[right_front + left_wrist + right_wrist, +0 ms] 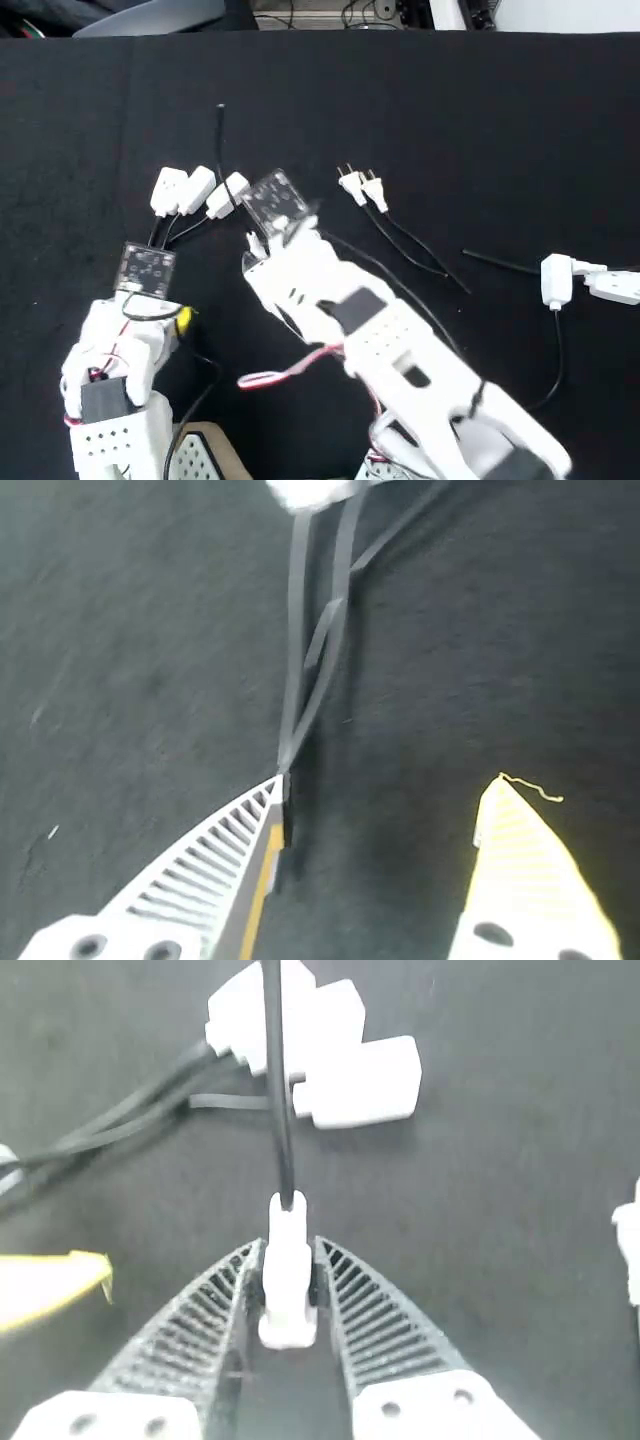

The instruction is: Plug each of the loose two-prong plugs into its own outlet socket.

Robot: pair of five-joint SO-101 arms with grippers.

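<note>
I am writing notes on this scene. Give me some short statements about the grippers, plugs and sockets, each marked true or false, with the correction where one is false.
1. The right gripper is shut on a white plug. True.
2. The left gripper is clamped on the black cords. False: its jaws stand open, and the cords run past its white fingertip.
3. Two loose plugs lie side by side, held by no gripper. True.
4. The three white sockets lie far apart from one another. False: they sit clustered together.

Robotics lab bench — black cloth table [450,110], tangled cables [365,14] behind
</note>
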